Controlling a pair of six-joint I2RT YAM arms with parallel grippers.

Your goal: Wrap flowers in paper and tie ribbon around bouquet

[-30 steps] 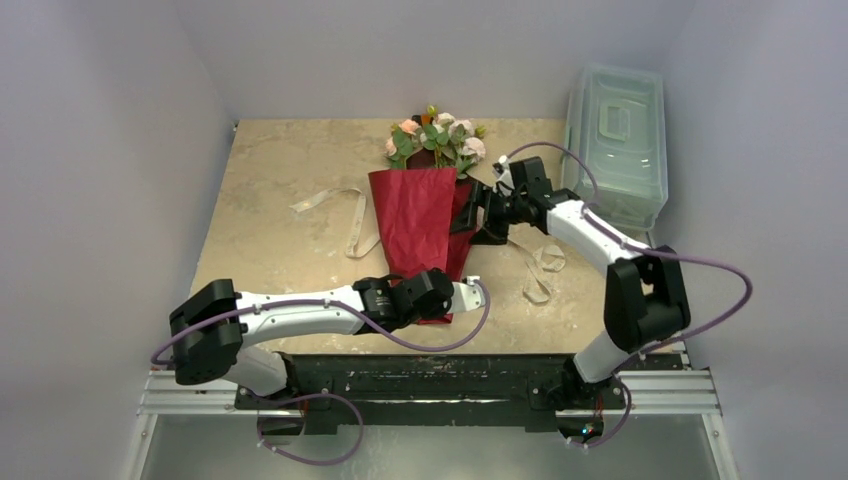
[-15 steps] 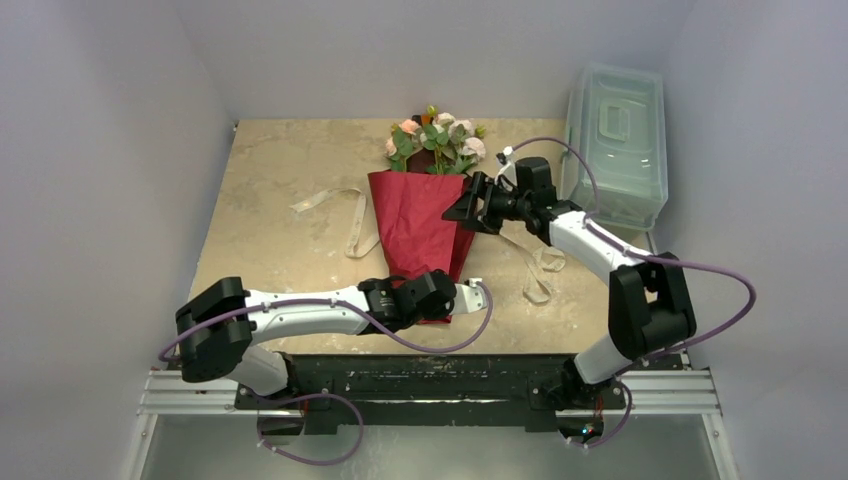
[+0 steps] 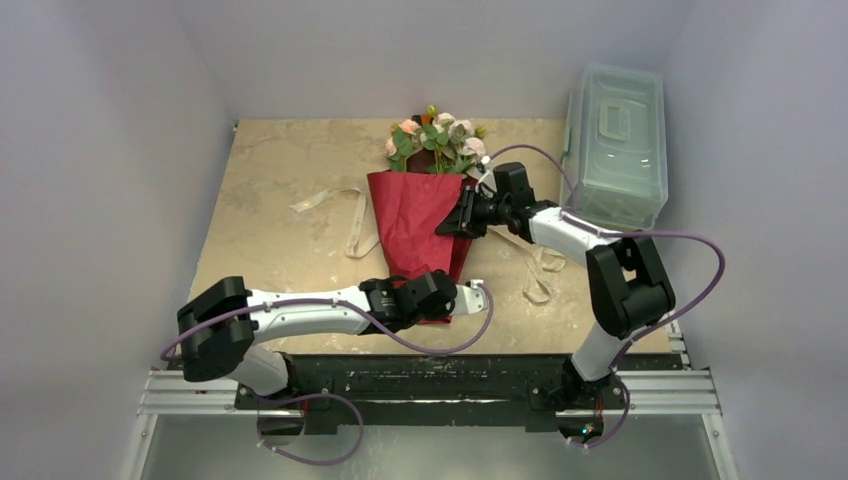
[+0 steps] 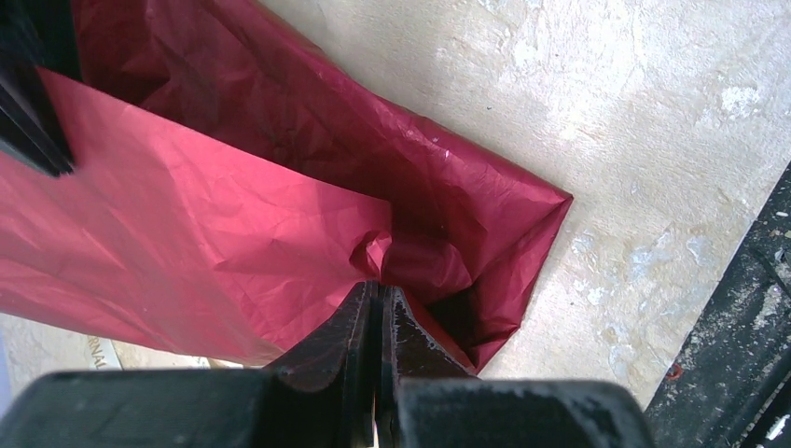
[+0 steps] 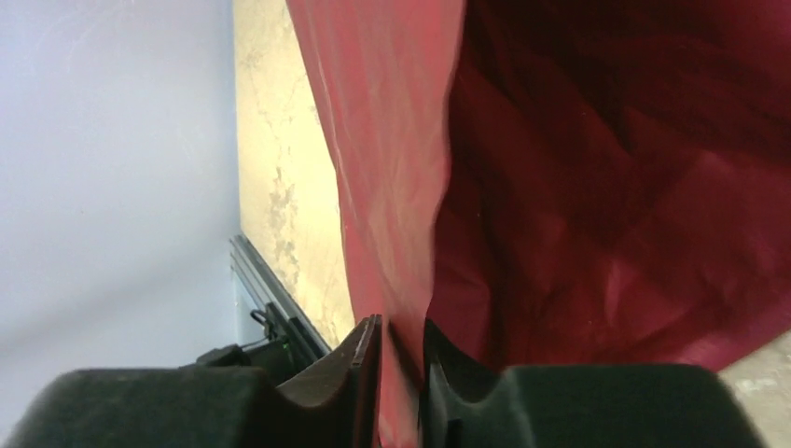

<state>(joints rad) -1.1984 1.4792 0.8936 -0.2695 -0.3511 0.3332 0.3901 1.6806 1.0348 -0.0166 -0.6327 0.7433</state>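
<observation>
paper (image 3: 410, 215) lies mid-worktop (image 3: 280, 170) as a red cone, point toward the arm bases, with the flowers (image 3: 437, 140) sticking out of the far, wide end. left claw (image 4: 378, 289) is clenched on the crumpled bottom tip of the cone. right claw (image 5: 401, 325) sits at the cone's right edge near the top, fingers nearly together with the outer flap pinched between them. so the paper is held at both ends, raised off the worktop between the two claws. risks: the sheet is thin and crinkly, and any pull apart between the two claws likely tears it at a pinch point. the right claw's bite on the flap looks shallow, so a slip would let the wrap spring open. dragging the flap across could roll the stems out of line. ribbon (image 3: 358, 215) lies loose on both sides of the cone, not yet tied, so only the claws seem to keep the wrap shut.
</observation>
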